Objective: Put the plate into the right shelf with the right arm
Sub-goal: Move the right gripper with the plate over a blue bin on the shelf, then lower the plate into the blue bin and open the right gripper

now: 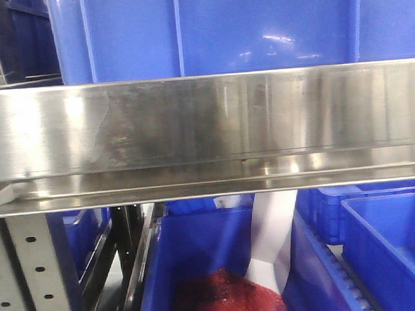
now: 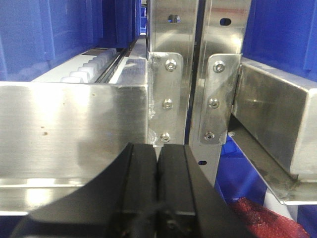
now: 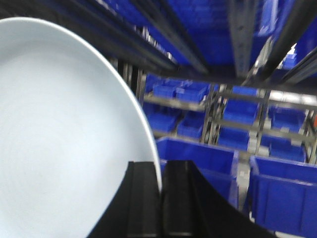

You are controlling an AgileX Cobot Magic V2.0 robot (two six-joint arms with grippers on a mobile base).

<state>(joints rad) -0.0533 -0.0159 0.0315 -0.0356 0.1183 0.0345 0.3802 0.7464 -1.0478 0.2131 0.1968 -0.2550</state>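
Observation:
The plate (image 3: 64, 139), round, pale bluish white, fills the left half of the right wrist view, held on edge. My right gripper (image 3: 160, 171) is shut on the plate's rim, one black finger on each face. Behind it stand rows of the shelf's blue bins (image 3: 282, 198). The shelf's wide steel rail (image 1: 206, 134) crosses the front view, close up, with a large blue bin (image 1: 256, 27) on it. My left gripper (image 2: 157, 153) is shut and empty, facing the steel rail (image 2: 74, 129) and bolted uprights (image 2: 168, 104). The plate and both grippers are out of the front view.
Below the rail, a blue bin (image 1: 199, 267) holds a red mesh bundle (image 1: 229, 297) and a white sheet (image 1: 271, 243). More blue bins (image 1: 389, 243) sit to the right. A perforated grey upright (image 1: 33, 276) stands at lower left. Dark rails (image 3: 148, 39) run overhead in the right wrist view.

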